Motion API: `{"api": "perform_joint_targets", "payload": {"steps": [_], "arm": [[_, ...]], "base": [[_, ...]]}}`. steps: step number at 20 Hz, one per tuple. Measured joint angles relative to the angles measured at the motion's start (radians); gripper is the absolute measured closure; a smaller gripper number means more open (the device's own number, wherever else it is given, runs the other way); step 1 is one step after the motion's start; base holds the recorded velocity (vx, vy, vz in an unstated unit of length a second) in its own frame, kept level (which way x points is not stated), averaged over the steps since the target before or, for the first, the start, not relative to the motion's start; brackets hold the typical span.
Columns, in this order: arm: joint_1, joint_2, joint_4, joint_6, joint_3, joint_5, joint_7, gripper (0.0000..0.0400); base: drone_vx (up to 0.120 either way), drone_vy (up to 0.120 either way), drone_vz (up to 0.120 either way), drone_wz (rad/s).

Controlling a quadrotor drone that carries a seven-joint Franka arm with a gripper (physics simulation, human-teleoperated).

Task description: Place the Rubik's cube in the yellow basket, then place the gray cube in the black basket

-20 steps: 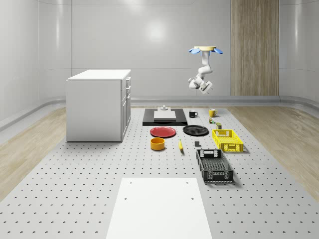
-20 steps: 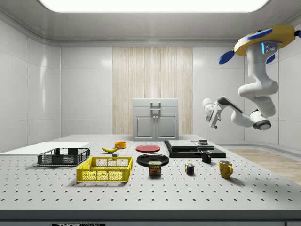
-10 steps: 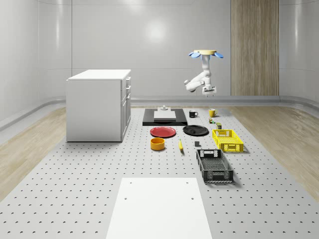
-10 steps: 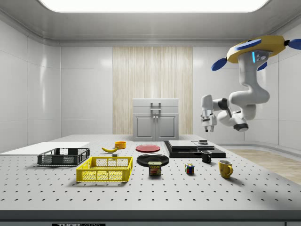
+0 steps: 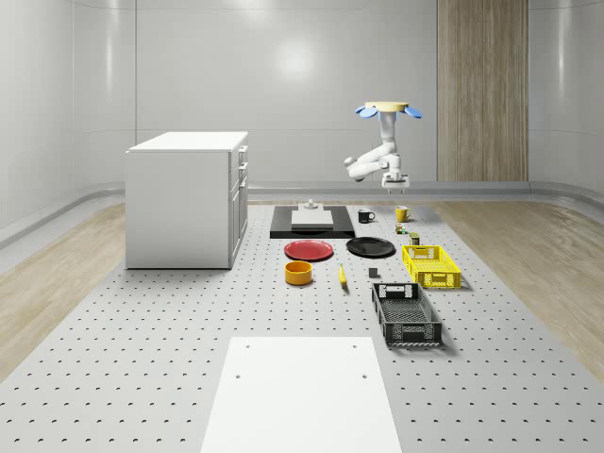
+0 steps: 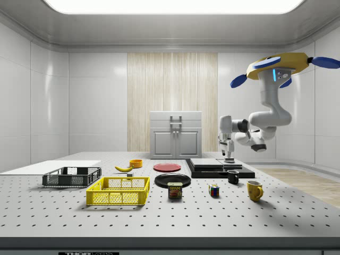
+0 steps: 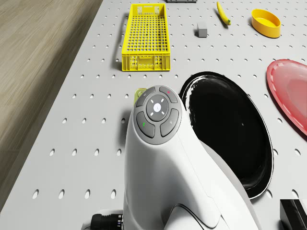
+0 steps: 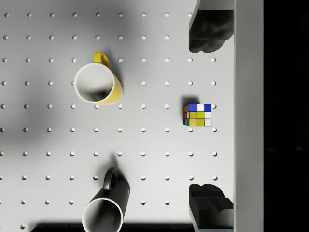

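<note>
While the Rubik's cube (image 8: pixel 197 115) sits untouched on the table (image 6: pixel 297 218), step one is at the approach stage.
Cube lies near yellow mug (image 8: pixel 98 85) and black mug (image 8: pixel 107 207), apart from both, far from yellow basket (image 6: pixel 118 191). Gripper (image 6: pixel 228 154) hangs high above it, fingers (image 8: pixel 207 31) spread wide, nothing held; next it needs to descend and centre on the cube. Drone (image 6: pixel 276 65) hovers over the table's mug end. Versus a second ago, arm has swung from sideways to pointing down, and the drone sits lower.
</note>
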Motion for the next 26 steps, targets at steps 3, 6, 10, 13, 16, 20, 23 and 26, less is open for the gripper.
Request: {"api": "perform_joint_targets", "payload": {"steps": [3,6,10,13,16,20,23,26], "arm": [[-0.013,-0.017,0.001,0.010,0.009,0.006,0.010,0.0000],[-0.022,-0.034,0.002,0.022,0.016,0.013,0.018,0.0000],[-0.033,-0.056,0.003,0.039,0.024,0.024,0.027,0.0000],[-0.039,-0.071,0.004,0.053,0.030,0.032,0.033,0.0000],[-0.045,-0.087,0.005,0.066,0.035,0.040,0.039,0.0000],[-0.052,-0.106,0.007,0.084,0.041,0.050,0.045,0.0000],[-0.057,-0.121,0.008,0.097,0.046,0.058,0.050,0.0000],[-0.061,-0.135,0.009,0.110,0.050,0.065,0.054,0.0000]], "base": [[0.120,0.000,-0.120,0.000],[0.120,0.000,-0.093,0.000],[0.010,0.000,-0.120,0.000],[0.000,0.027,-0.120,0.000],[0.053,0.040,-0.120,0.000],[0.000,0.000,-0.120,0.000],[0.040,0.000,-0.120,0.000],[0.120,0.000,-0.120,0.000]]}}
